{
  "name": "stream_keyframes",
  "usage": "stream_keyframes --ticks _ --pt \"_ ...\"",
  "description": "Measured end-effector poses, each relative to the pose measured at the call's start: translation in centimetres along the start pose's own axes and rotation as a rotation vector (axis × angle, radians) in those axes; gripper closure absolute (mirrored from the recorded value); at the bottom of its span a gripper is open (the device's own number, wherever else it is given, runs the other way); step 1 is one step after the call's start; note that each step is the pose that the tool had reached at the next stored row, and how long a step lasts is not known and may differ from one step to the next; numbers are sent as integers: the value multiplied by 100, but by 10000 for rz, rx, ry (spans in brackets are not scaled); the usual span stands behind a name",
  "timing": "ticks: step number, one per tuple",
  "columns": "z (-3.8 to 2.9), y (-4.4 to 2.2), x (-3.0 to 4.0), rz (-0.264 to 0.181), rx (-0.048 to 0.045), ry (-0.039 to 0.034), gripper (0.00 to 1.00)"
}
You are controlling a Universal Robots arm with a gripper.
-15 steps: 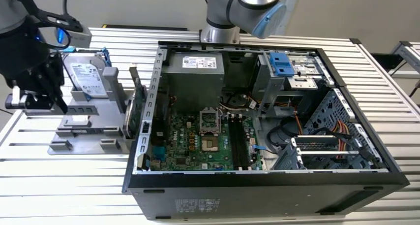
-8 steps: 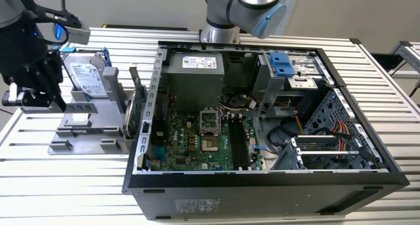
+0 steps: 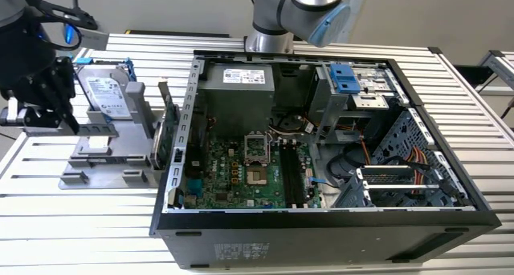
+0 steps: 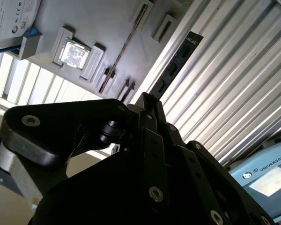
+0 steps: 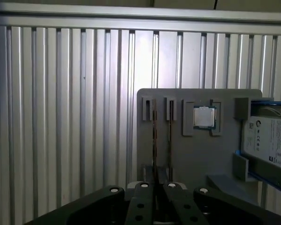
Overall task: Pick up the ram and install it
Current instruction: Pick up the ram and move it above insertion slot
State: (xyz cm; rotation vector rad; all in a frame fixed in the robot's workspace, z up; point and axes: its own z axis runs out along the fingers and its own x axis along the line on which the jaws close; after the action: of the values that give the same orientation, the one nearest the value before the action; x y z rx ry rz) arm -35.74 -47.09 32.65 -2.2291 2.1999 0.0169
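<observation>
Gripper (image 3: 62, 120) is hanging at the exterior view's left, just beside the grey holder (image 3: 100, 163), which is carrying one silver hard drive (image 3: 108, 94) with a white printed label. In the second wrist view its jaws are clamping the ram (image 4: 178, 61), which is sticking out beyond them over the ribbed table (image 4: 234, 93). In the first wrist view the holder is showing one processor chip (image 5: 204, 116) near the drive.

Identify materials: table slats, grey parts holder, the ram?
Table slats: bare metal, likely aluminium, going by the ribbed profile and silvery sheen. Parts holder: matte grey plastic by its look, possibly printed. Ram: dark circuit board with black chips, slightly glossy.
</observation>
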Motion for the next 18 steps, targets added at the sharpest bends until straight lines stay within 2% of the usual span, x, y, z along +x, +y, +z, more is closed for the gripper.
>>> stream_keyframes --ticks 18 --pt "-193 0 -3 -1 0 0 100"
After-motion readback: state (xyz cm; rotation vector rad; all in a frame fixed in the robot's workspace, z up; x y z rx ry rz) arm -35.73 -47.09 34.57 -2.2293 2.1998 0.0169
